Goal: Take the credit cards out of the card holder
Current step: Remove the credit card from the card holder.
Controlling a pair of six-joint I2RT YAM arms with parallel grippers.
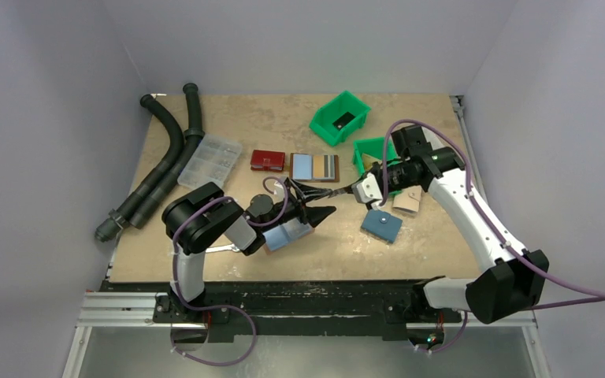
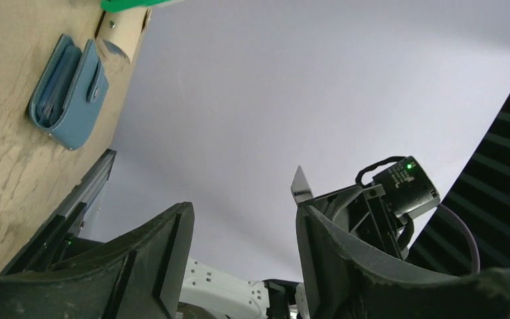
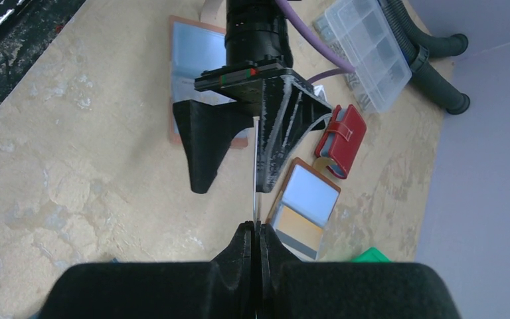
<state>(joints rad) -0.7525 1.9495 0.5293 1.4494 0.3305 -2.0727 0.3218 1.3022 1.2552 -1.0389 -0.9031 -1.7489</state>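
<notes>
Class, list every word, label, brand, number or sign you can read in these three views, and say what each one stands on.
No text can be read in any view.
Light blue card and tan card: faces look blank; any print is too blurred to read.
Credit card in the right gripper: seen edge-on, faces hidden.
Red wallet and blue pouch: no lettering shows.

light: bright, even (diffuse) ; shadows: soft, faint ; focus: near fingers (image 3: pixel 172 292) blurred
</notes>
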